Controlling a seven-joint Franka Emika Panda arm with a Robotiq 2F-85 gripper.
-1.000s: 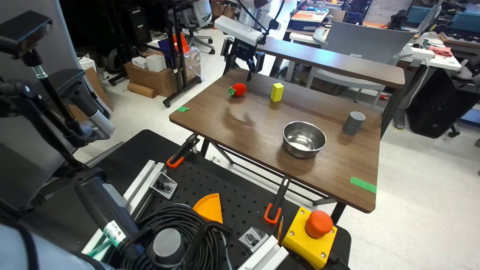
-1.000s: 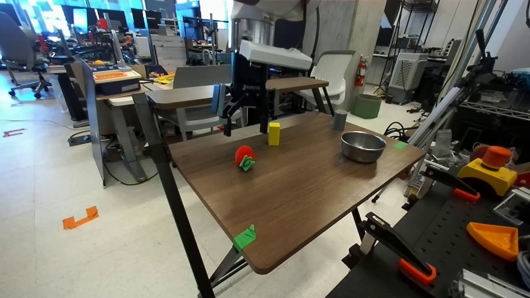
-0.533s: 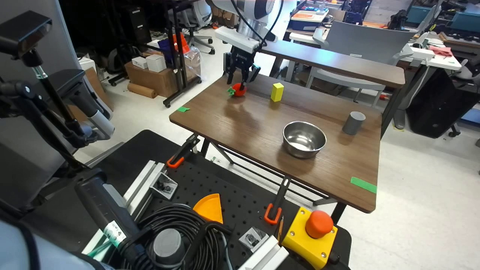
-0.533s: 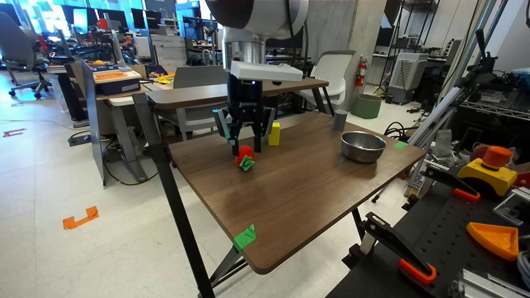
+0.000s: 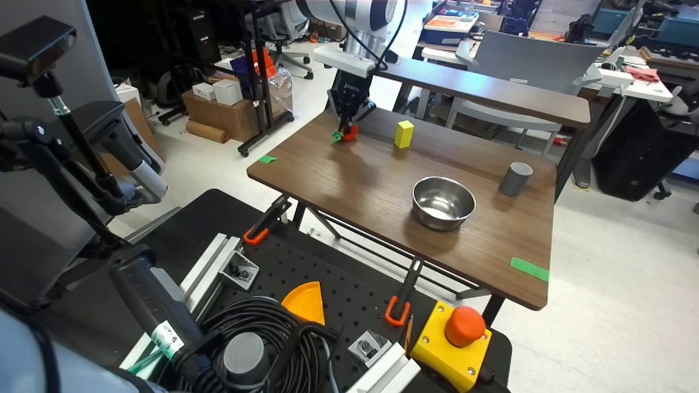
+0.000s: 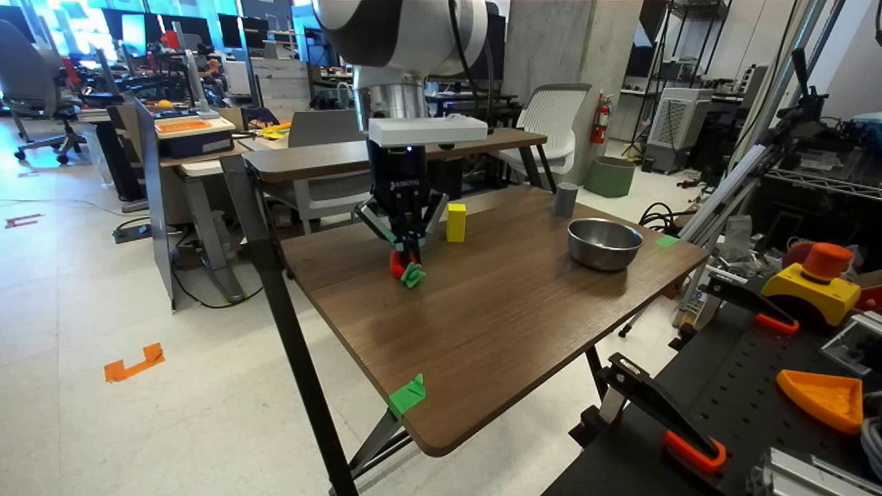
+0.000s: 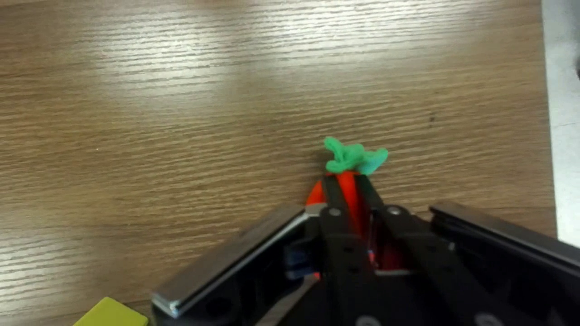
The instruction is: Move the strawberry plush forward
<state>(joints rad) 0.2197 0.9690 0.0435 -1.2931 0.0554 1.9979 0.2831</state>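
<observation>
Grasp step in hand, carry not yet begun, by my read. Gripper (image 6: 411, 255) has its fingers (image 7: 335, 226) nearly together with a narrow strip of red pinched between, so I take it as holding the strawberry plush (image 7: 348, 182); its green top (image 7: 350, 158) pokes out just past them in the wrist view. In an exterior view the plush is at the far left of the table (image 5: 377, 180), left of the yellow block (image 5: 403, 134) and well apart from the metal bowl (image 5: 443, 203); looks seated on the wood, any slight lift can't be told. Next probably calls for keeping the squeeze, a low lift or slide forward, then release; which way "forward" runs, the views don't settle. Soft body may twist in the grip. Counts: plush one, gripper one, yellow block one, metal bowl one, grey cylinder (image 5: 515, 179) one, at right; green tape strips (image 5: 529, 269) two. Nearer, on the black board (image 5: 349, 267): orange-tipped clamps (image 5: 405, 292) two, orange tray (image 5: 304, 302) one, big red button (image 5: 464, 326) one, near right.
</observation>
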